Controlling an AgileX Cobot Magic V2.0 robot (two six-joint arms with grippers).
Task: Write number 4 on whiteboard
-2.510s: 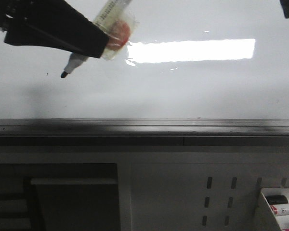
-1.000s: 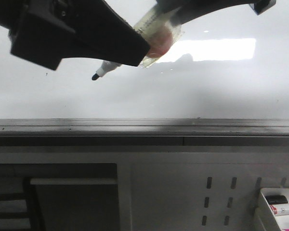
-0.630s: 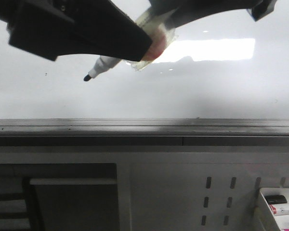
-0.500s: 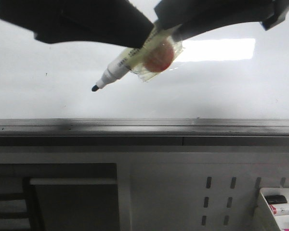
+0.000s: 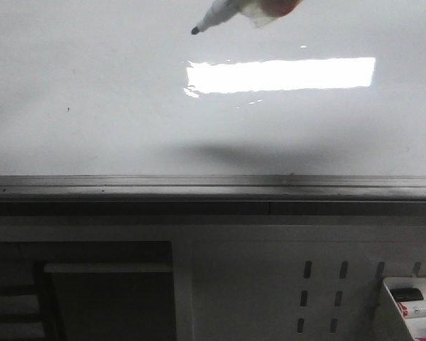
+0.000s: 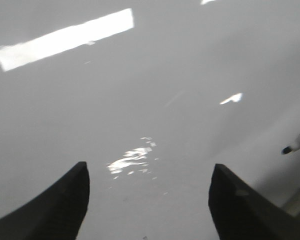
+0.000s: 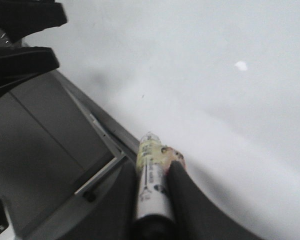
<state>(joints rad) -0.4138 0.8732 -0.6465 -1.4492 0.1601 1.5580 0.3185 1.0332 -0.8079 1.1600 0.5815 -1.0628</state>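
The whiteboard (image 5: pixel 113 135) fills the front view, glossy white with a bright light reflection. No number 4 shows on it, only a tiny black speck at the left. The white marker (image 5: pixel 219 12) pokes in at the top edge, its black tip pointing down-left and held off the board. My right gripper (image 7: pixel 152 172) is shut on the marker (image 7: pixel 150 187), which carries a yellowish wrap and a red blob. My left gripper (image 6: pixel 150 167) is open and empty over the board; the marker tip (image 6: pixel 289 149) shows at the edge of its view. Both grippers are out of the front view.
The grey metal ledge (image 5: pixel 213 187) runs along the board's bottom edge. Below it is a grey perforated panel (image 5: pixel 319 291), with a white tray (image 5: pixel 390 312) of spare markers at the lower right. My left gripper (image 7: pixel 60 40) shows in the right wrist view.
The marker passed from my left gripper to my right gripper. Both arms have risen out of the front view. The marker tip has moved up and to the right.
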